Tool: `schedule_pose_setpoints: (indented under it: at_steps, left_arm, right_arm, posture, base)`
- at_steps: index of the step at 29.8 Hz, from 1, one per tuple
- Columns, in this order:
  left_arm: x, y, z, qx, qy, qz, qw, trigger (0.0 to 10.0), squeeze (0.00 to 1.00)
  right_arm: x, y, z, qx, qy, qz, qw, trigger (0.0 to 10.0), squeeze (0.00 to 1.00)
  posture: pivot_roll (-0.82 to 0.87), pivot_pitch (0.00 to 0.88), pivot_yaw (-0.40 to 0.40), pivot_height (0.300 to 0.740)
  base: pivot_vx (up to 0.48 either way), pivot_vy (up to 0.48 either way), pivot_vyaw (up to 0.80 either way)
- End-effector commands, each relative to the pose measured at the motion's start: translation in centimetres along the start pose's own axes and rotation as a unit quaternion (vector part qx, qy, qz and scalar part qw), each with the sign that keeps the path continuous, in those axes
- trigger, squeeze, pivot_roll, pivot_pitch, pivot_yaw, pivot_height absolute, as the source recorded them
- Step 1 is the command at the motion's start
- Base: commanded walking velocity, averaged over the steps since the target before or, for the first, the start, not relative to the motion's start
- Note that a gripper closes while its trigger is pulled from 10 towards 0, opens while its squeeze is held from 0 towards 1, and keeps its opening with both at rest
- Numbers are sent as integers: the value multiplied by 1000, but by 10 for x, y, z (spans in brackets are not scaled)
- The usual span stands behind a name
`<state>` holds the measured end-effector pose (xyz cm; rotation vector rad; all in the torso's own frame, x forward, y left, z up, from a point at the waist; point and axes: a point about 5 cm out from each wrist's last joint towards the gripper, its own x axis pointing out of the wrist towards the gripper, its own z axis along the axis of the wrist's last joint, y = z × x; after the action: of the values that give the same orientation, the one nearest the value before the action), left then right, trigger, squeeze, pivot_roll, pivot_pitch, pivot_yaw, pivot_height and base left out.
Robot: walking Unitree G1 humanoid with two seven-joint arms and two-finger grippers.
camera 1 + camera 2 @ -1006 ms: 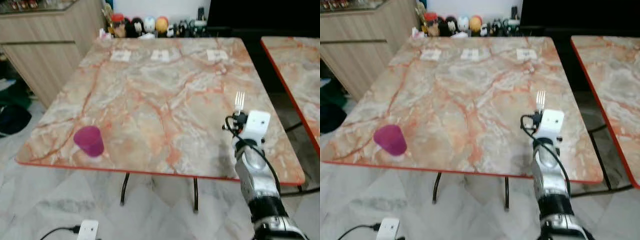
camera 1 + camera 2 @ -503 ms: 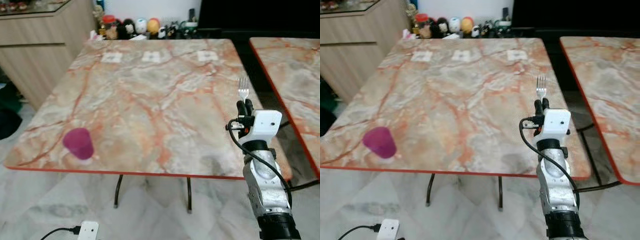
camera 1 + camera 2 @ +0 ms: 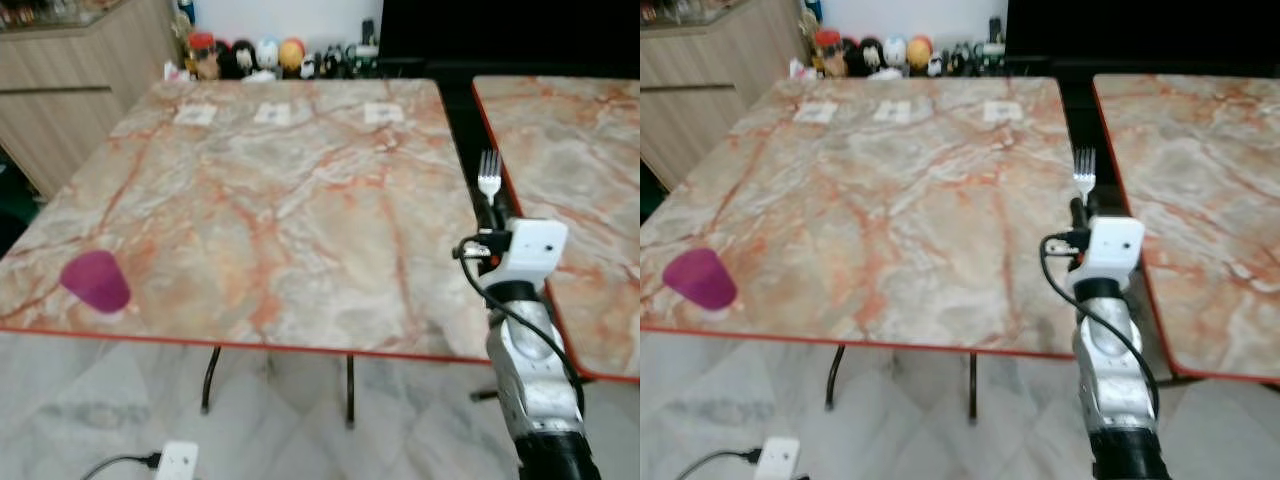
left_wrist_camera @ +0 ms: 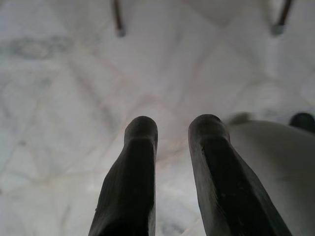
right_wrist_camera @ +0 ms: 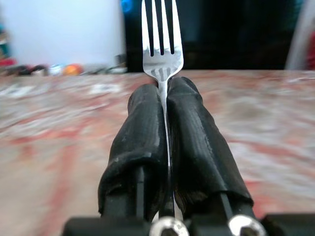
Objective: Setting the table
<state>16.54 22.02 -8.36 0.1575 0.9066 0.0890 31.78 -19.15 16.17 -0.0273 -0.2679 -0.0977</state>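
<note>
1. The right pincer point(image 3: 492, 215) is raised at the right near corner of the square marble-patterned worktop with a red edge point(image 3: 260, 200), over the narrow gap between it and a second marble-patterned worktop point(image 3: 570, 170) to the right.
2. Its two long black fingers point(image 5: 142, 142) are pressed together on the handle of a silver metal fork point(image 5: 161, 39), which lies nearly level with its four tines pointing forward beyond the fingertips.
3. The white wrist block point(image 3: 530, 250) sits just behind the fork, with a black cable point(image 3: 480, 290) looping beside it down the silver arm.
4. A magenta plastic cup point(image 3: 95, 282) stands on the near left corner of the first worktop, well apart from the fork.
5. Three small white cards point(image 3: 273, 114) lie in a row near the far edge of the worktop; any writing on them is too small to read.
6. Behind the far edge sits a row of small round figurines and jars point(image 3: 245, 55), their labels too blurred to read.
7. A light wooden cabinet point(image 3: 70, 80) stands to the left.
8. The left pincer point(image 4: 172, 128) hangs low over the pale marble tiled floor point(image 4: 74, 88), its two black fingers apart with nothing between them.
9. The left arm's white wrist block with a black cord point(image 3: 175, 460) hangs above the floor in front of the worktop.
</note>
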Motion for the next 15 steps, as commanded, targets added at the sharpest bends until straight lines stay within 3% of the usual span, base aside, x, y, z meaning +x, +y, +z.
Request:
schedule_pose_setpoints:
  at_steps: [1,15]
  left_arm:
    - [-1,4,-3,10,7,1,1000,10000,0]
    - [-1,5,-3,20,8,-3,1000,10000,0]
  right_arm:
    - [0,3,5,7,-12,0,1000,10000,0]
    - [-2,5,4,14,-8,-7,1000,10000,0]
  posture:
    - [-63,51,23,740]
    - [-70,31,33,740]
  base:
    - [0,-469,0]
    - [0,-465,0]
